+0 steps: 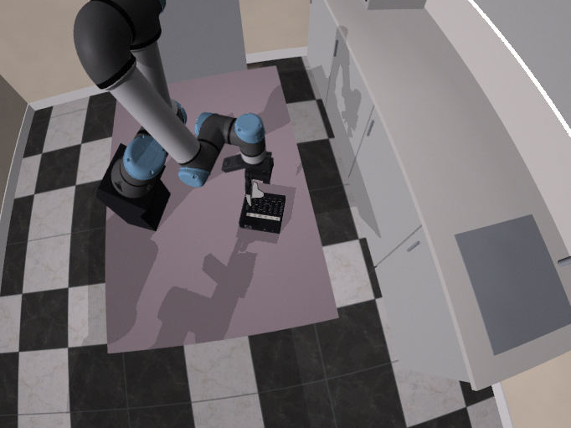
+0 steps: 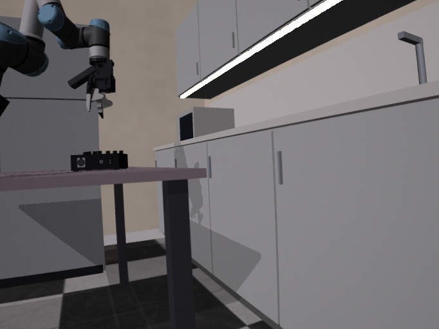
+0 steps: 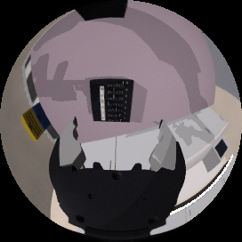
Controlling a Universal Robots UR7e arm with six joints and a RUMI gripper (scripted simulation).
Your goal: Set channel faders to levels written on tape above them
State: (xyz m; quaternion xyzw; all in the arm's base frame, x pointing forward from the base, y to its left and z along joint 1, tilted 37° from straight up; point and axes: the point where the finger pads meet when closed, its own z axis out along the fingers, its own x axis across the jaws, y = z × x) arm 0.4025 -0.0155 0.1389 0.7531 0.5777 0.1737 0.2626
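The lighting desk is a small black box lying flat on the pinkish table. A white tape strip runs across its top, with several small faders and knobs beside it. The writing on the tape and the levels of the faders are too small to read, and I cannot tell which one is the master fader. My gripper is open and empty. It hangs well above the desk, its jaws wide apart in the wrist view. In the top view the jaws hide part of the desk's back edge.
The pinkish table bears the desk and the arm's black base. A long counter with cabinets stands beyond the table's edge. Shadows of the arm lie across the table around the desk.
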